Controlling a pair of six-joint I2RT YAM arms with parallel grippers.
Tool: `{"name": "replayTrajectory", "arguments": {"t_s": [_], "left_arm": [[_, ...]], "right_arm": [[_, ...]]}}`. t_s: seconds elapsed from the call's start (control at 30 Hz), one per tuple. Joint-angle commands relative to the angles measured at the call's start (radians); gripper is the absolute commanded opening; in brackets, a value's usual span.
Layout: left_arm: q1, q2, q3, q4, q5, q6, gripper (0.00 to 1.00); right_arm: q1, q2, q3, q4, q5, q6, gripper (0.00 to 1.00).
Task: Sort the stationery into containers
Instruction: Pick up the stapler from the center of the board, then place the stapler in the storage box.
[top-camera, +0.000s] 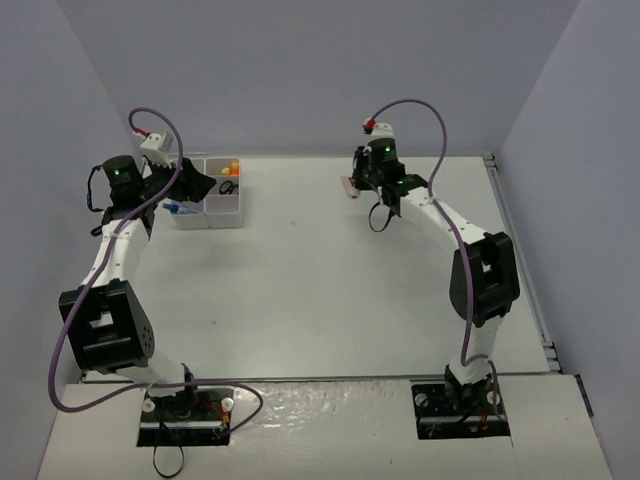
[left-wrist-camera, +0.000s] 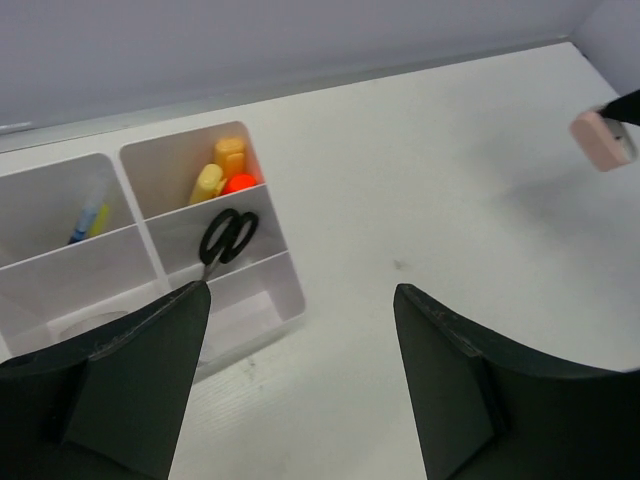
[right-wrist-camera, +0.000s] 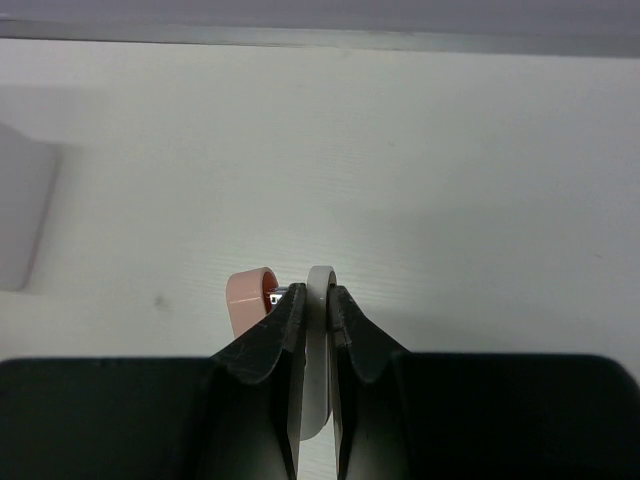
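While the left arm leans in over the far left corner of the table (top-camera: 330, 290), the left gripper (left-wrist-camera: 300, 295) hangs with its two dark fingers spread wide and nothing between them, high above the tray (left-wrist-camera: 160, 170). Look into the tray from the left wrist. In the far left compartment there is a blue item (left-wrist-camera: 84, 226) with something thin and yellow beside it, too blurred to name. One compartment to the right, in the far right one, a yellow stick (left-wrist-camera: 207, 183) lies against the orange tip of a marker (left-wrist-camera: 240, 184). Just in front of those, the black-handled scissors (left-wrist-camera: 225, 240) sit in the middle right compartment, handles up against the divider. The near compartments are half hidden behind the left finger.

Moving right, bare white table fills the middle.

Over on the right, well apart from the tray and near the far edge, the right gripper (right-wrist-camera: 318, 300) has its fingers pressed together on the pink piece (right-wrist-camera: 250, 292). It pinches a thin pale edge of it, while the pink curve sticks out to the left of the fingers. The piece is off the table, with its shadow lying below it in the left wrist view.
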Motion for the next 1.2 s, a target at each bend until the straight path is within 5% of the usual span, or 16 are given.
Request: {"name": "replayTrajectory", "arguments": {"t_s": [0.0,0.33,0.6,0.83,1.17], "left_arm": [[-0.032,-0.113,0.111,-0.133,0.124,-0.04,0.72],[-0.035,-0.28,0.135,-0.444,0.297,-0.1,0.76],[-0.096,-0.417,-0.035,-0.173,0.155,-0.508,0.76],[-0.105,-0.454,-0.067,-0.189,0.022,-0.513,0.76],[-0.105,-0.443,-0.074,-0.205,0.004,-0.471,0.7]], "right_arm": [[0.163,-0.06,0.122,0.156,0.083,-0.01,0.0],[0.401,-0.083,0.16,0.279,0.082,-0.054,0.0],[0.525,-0.128,0.082,0.394,0.143,0.022,0.0],[0.563,-0.112,0.097,0.441,0.119,0.088,0.0],[0.575,-0.081,0.121,0.467,0.08,0.132,0.0]]}}
